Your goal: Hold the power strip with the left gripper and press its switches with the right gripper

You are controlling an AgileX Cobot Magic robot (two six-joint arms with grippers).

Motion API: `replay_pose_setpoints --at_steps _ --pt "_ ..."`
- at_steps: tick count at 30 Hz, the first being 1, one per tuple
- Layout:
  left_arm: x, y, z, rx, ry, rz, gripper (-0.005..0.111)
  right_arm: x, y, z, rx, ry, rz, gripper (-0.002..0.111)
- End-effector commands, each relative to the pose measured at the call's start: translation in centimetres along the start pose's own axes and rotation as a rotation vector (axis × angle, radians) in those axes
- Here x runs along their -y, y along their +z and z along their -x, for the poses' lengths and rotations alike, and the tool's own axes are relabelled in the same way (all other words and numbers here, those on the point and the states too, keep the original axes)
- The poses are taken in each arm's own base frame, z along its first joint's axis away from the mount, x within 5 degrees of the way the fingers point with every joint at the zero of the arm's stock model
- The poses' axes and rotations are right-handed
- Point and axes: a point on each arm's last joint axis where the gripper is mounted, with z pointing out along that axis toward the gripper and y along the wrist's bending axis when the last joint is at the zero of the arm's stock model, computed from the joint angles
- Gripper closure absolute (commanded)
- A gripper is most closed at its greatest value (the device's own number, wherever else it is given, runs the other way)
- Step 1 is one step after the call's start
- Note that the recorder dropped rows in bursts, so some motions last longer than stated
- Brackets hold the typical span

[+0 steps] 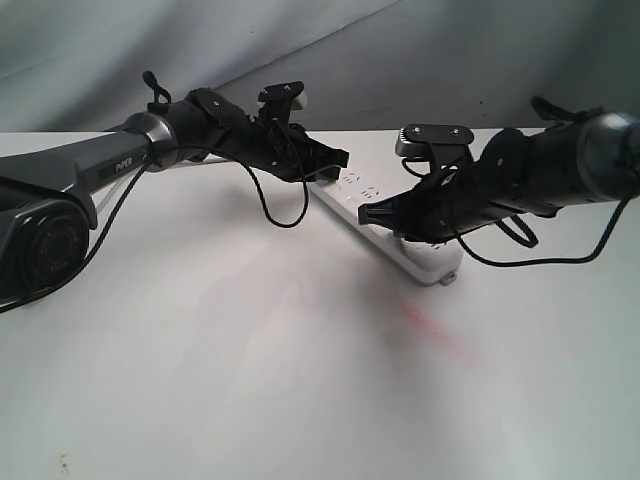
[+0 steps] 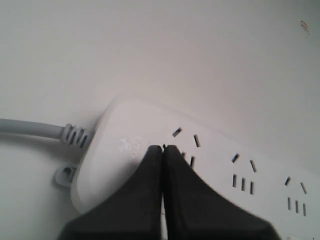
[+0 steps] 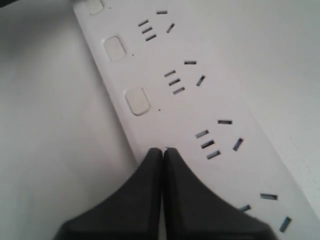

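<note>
The white power strip (image 1: pixel 352 196) lies slantwise on the table between the two arms. My left gripper (image 1: pixel 340 158) is shut, its tips resting on the strip's far end. In the left wrist view the closed gripper (image 2: pixel 163 148) sits on the power strip (image 2: pixel 120 150) near its grey cord (image 2: pixel 30 128) and small tab (image 2: pixel 63 174). My right gripper (image 1: pixel 364 215) is shut too, over the strip's near half. In the right wrist view its tips (image 3: pixel 163 151) sit on the strip's (image 3: pixel 175 107) switch-side edge, just below a square switch (image 3: pixel 137 100); another switch (image 3: pixel 114 48) lies further along.
The white table (image 1: pixel 250 360) stretches wide toward the front, with a faint red smear (image 1: pixel 430 325) near the strip's near end. A grey cloth backdrop (image 1: pixel 330 50) hangs behind. Black cables (image 1: pixel 275 205) loop beneath both wrists.
</note>
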Motion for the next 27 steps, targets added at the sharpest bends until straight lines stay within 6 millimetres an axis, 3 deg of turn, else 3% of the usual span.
replay_pose_setpoints --at_steps 1,17,23,27 --pt "-0.5 0.6 -1.0 -0.039 0.005 0.008 0.106 -0.4 0.2 0.0 0.011 -0.006 0.003 0.108" --pt "-0.5 0.6 -1.0 -0.039 0.005 0.008 0.106 -0.1 1.2 -0.9 -0.037 -0.030 -0.005 0.108" --pt "-0.4 0.6 -1.0 -0.041 0.006 0.006 0.106 0.6 3.9 -3.4 -0.152 -0.022 -0.017 0.108" --pt "-0.4 0.6 -1.0 -0.044 0.005 0.004 0.106 0.5 3.7 -3.2 -0.147 -0.022 -0.015 0.108"
